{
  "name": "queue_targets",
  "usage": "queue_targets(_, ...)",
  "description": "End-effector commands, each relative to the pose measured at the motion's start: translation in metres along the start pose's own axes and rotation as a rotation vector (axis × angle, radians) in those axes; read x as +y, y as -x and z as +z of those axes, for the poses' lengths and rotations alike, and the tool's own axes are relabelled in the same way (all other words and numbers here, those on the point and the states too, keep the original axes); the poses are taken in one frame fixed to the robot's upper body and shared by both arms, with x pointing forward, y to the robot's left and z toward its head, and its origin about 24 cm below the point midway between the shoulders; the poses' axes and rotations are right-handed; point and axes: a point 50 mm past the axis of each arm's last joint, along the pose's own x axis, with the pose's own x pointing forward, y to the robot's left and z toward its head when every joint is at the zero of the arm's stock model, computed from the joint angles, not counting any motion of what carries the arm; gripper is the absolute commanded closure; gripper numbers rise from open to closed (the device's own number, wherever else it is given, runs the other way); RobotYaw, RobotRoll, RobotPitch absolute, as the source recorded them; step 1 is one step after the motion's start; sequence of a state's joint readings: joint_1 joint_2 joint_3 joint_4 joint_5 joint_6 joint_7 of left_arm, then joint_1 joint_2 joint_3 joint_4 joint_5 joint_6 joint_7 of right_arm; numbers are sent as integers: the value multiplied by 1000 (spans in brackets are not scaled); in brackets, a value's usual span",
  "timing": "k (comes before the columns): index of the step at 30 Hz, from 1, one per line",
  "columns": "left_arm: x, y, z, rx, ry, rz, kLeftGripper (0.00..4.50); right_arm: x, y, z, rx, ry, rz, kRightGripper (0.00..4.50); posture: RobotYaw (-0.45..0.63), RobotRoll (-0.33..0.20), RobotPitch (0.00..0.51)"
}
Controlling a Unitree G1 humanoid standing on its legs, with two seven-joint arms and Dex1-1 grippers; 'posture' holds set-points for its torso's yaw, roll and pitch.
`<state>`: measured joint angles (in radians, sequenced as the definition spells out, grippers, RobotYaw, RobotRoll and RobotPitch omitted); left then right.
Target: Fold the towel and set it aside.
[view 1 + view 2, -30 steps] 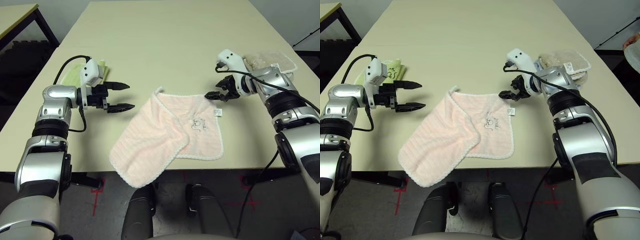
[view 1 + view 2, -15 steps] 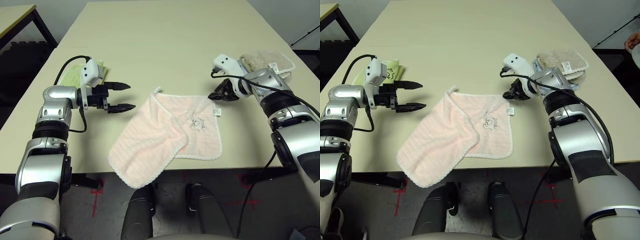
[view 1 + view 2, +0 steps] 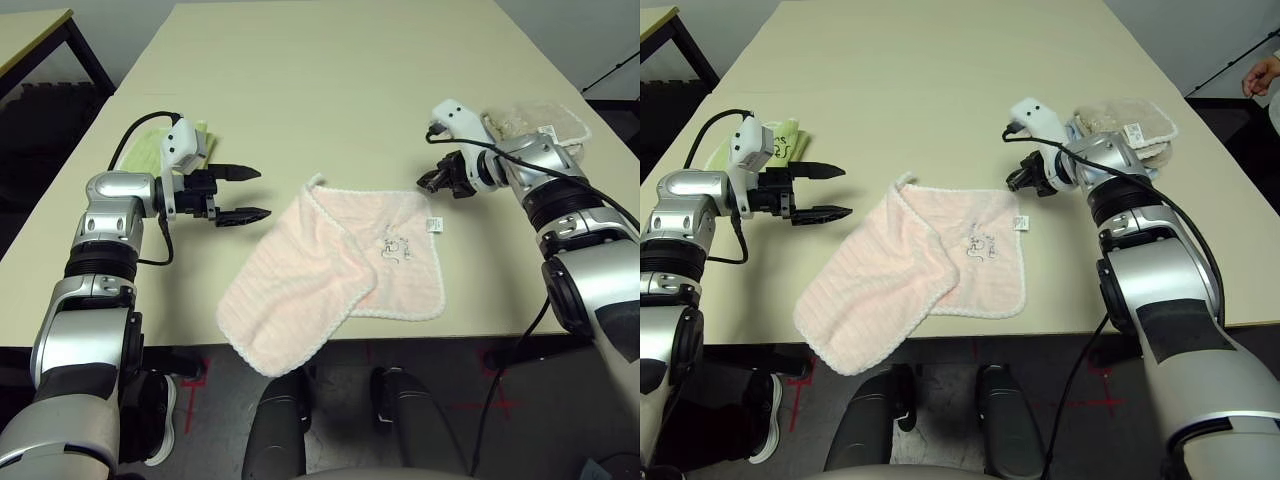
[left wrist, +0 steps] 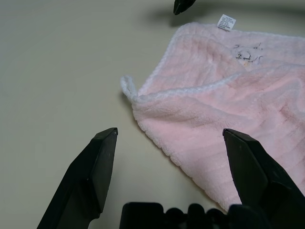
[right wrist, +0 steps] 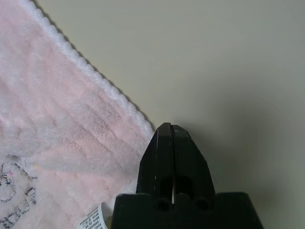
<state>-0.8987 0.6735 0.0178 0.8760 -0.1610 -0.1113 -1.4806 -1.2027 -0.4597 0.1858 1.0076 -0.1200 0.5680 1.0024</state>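
Centrally, the right gripper (image 5: pixel 171 131) has its 2 black fingers pressed together with nothing between them, its tip hovering just beside the far right corner of the towel (image 3: pixel 345 265), over bare table. Just inward of that tip runs the scalloped white edging; nearer the robot along the same side sit the white tag (image 3: pixel 435 224) and the grey embroidered motif (image 3: pixel 394 245). The towel is pale pink, lies rumpled and diagonal, 1 layer lapping over another, and its near corner overhangs the table's front edge.

Across the towel from the right gripper, the left gripper (image 3: pixel 245 192) is spread wide and holds nothing, its 2 fingers pointing level toward the towel's upturned far left corner (image 4: pixel 128 86), near it but apart. Behind the left gripper, on the side away from the towel, a lime-green folded towel (image 3: pixel 785 140) with black writing lies on the table. Behind the right gripper, likewise outward from the towel, rests a stack of folded towels (image 3: pixel 1130 125), beige on top with light blue beneath.

All rest on a long cream table (image 3: pixel 340 80) with a matte top. Beyond it: a dark floor with red tape marks (image 3: pixel 195 385), a second table's corner (image 3: pixel 35 25) at far left, and a person's hand (image 3: pixel 1262 75) at the far right edge.
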Motion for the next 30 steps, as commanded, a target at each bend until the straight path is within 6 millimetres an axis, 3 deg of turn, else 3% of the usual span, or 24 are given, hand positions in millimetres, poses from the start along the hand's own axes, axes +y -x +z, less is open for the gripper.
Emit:
queue_targets(1, 2, -4, 4, 1, -1, -16, 0, -2, 3, 2, 22, 17, -12, 3025, 30, 0, 175)
queue_targets(9, 0, -9, 3, -11, 6, -29, 0, 2, -7, -4, 81, 57, -16, 79, 27, 0, 190)
queue_targets(10, 0, -9, 3, -12, 6, -30, 0, 2, -8, -6, 88, 57, -20, 33, 27, 0, 190)
queue_targets(21, -3, -8, 1, -12, 12, -33, 0, 8, -20, -11, 115, 90, -9, 33, 42, 0, 198)
queue_targets(24, -3, -8, 1, -10, 13, -31, 0, 10, -22, -10, 114, 94, 0, 636, 43, 0, 199)
queue_targets(30, -4, -7, 0, -7, 14, -28, 0, 13, -24, -9, 110, 91, 20, 2842, 47, 0, 200)
